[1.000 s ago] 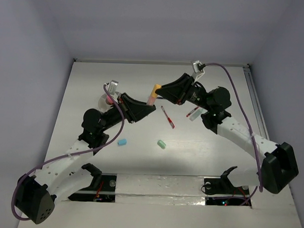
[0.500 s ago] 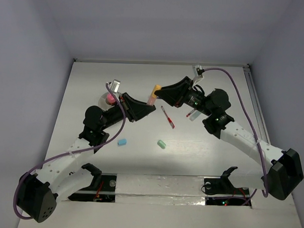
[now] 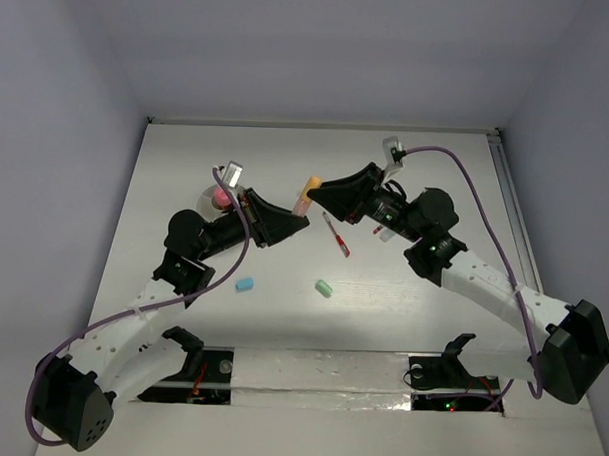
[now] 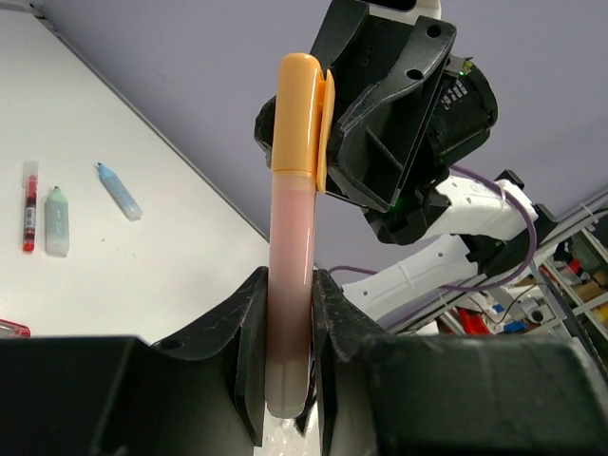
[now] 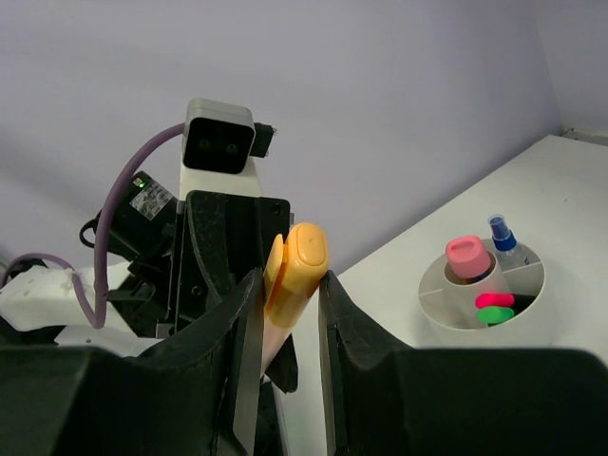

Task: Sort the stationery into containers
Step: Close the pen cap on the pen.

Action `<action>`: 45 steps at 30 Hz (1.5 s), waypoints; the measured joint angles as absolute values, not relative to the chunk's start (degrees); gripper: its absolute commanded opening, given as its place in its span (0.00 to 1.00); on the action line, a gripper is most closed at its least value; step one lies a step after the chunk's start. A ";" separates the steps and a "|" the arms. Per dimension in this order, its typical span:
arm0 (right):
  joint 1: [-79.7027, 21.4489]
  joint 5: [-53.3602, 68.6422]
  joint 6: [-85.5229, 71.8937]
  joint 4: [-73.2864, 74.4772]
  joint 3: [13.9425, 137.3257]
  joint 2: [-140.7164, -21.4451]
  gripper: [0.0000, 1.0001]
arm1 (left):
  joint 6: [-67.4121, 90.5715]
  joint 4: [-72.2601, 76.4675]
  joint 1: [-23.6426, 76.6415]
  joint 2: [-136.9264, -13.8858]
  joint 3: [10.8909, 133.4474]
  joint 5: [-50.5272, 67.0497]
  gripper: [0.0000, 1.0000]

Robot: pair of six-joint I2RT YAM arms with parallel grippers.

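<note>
Near the far-left corner we record 1 short round white cup [image 5: 446,318]. The left gripper [image 4: 290,290] is clamped on the barrel of 1 orange-capped plastic marker [image 4: 290,228], held upright above mid-worktop. The right gripper [image 5: 290,285] is closed on its cap.

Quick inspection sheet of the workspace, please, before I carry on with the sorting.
Surface: white table, no spills seen.
Job's things: orange marker in the air between both grippers; red pen, light-blue eraser and mint eraser loose on the table; white divided cup holds a pink marker and a green marker.
Clutter: nothing seen.
Grippers: left gripper shut on the marker's barrel; right gripper flanks its cap, grip unclear.
Cables: left arm's purple cable and right arm's purple cable loop beside their arms.
Surroundings: plain pale walls.
</note>
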State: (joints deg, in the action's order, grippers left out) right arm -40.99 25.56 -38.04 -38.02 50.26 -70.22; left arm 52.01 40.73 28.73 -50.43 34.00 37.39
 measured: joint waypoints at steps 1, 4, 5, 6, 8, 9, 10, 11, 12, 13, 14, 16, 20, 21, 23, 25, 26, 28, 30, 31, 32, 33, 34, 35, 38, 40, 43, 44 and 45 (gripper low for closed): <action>-41.30 25.32 -37.85 -38.06 49.87 -69.95 0.00 | 51.70 40.01 28.71 -50.15 34.20 37.85 0.00; -42.06 24.49 -37.39 -38.39 49.21 -69.01 0.00 | 51.16 38.87 28.53 -49.63 34.81 38.89 0.00; -42.17 24.38 -37.26 -38.50 49.04 -68.88 0.00 | 51.05 38.85 28.42 -49.56 35.07 39.18 0.00; -42.33 24.25 -37.10 -38.59 48.97 -68.64 0.00 | 51.00 38.81 28.40 -49.52 35.29 39.44 0.00; -42.54 24.12 -36.82 -38.94 48.90 -68.16 0.00 | 50.92 38.68 28.38 -49.50 35.70 39.99 0.00; -42.72 24.10 -36.77 -38.98 48.80 -67.85 0.00 | 50.98 38.74 28.38 -49.47 35.75 40.42 0.00; -42.85 24.08 -36.62 -39.03 48.69 -67.66 0.00 | 51.13 38.79 28.38 -49.41 35.75 40.88 0.00; -42.96 24.14 -36.58 -39.09 48.69 -67.51 0.00 | 51.37 39.07 28.36 -49.36 35.75 41.25 0.00; -43.07 24.14 -36.56 -39.42 48.73 -67.51 0.00 | 51.77 39.55 28.29 -49.41 35.75 41.60 0.00; -43.22 24.14 -36.56 -39.77 48.80 -67.51 0.00 | 52.16 40.10 28.18 -49.41 35.73 41.91 0.00; -43.31 24.21 -36.56 -40.14 49.04 -67.64 0.00 | 52.53 40.58 28.08 -49.41 35.73 42.06 0.00; -43.59 24.45 -36.62 -41.08 49.95 -68.40 0.00 | 52.97 41.58 27.90 -49.19 35.73 42.00 0.00; -44.18 25.69 -37.82 -44.47 51.57 -71.11 0.00 | 51.90 39.16 27.27 -46.33 35.62 40.66 0.00; -44.36 25.98 -38.35 -45.54 51.83 -71.94 0.00 | 51.46 37.98 27.20 -45.34 35.57 40.07 0.00; -44.71 26.87 -39.51 -47.72 52.64 -74.04 0.00 | 50.24 35.42 27.05 -42.96 35.05 38.33 0.00; -44.97 28.34 -41.01 -49.80 53.87 -76.58 0.00 | 48.84 32.34 26.87 -40.32 34.35 36.42 0.00; -45.08 29.10 -41.78 -50.85 54.70 -78.17 0.00 | 48.10 30.48 26.79 -39.00 34.04 35.22 0.00; -45.10 30.57 -43.59 -52.66 55.83 -81.06 0.13 | 46.72 27.24 26.44 -36.60 33.32 33.06 0.00; -45.10 31.73 -44.97 -53.67 56.27 -83.00 0.32 | 45.67 24.14 26.39 -34.74 32.64 31.24 0.00; -45.10 32.45 -45.47 -53.87 56.53 -83.79 0.44 | 45.19 22.85 26.39 -34.00 32.36 30.63 0.00; -45.10 33.43 -45.58 -53.80 56.84 -84.47 0.49 | 44.82 21.43 26.39 -33.39 32.23 30.00 0.00; -45.39 35.38 -45.36 -52.99 56.97 -84.93 0.56 | 44.56 21.63 26.39 -33.15 32.25 28.84 0.00; -46.30 36.91 -45.43 -51.59 56.84 -85.56 0.58 | 44.03 22.33 26.41 -33.12 32.27 28.34 0.00; -47.13 37.10 -45.43 -51.37 56.99 -86.26 0.59 | 43.77 20.99 26.41 -32.99 32.25 28.27 0.00; -48.14 40.38 -44.58 -48.58 57.19 -86.54 0.61 | 43.33 21.34 26.41 -32.88 32.25 27.22 0.00; -48.75 40.88 -44.36 -47.72 57.21 -86.74 0.62 | 43.22 20.95 26.39 -32.62 32.25 27.05 0.00; -48.80 41.65 -43.72 -47.33 57.67 -86.72 0.67 | 43.27 20.99 26.39 -32.53 32.25 26.98 0.00; -48.80 41.65 -43.42 -47.07 57.74 -86.72 0.69 | 43.31 21.04 26.39 -32.49 32.25 27.00 0.00; -48.80 41.67 -43.27 -46.94 57.78 -86.72 0.71 | 43.31 21.06 26.39 -32.42 32.25 27.00 0.00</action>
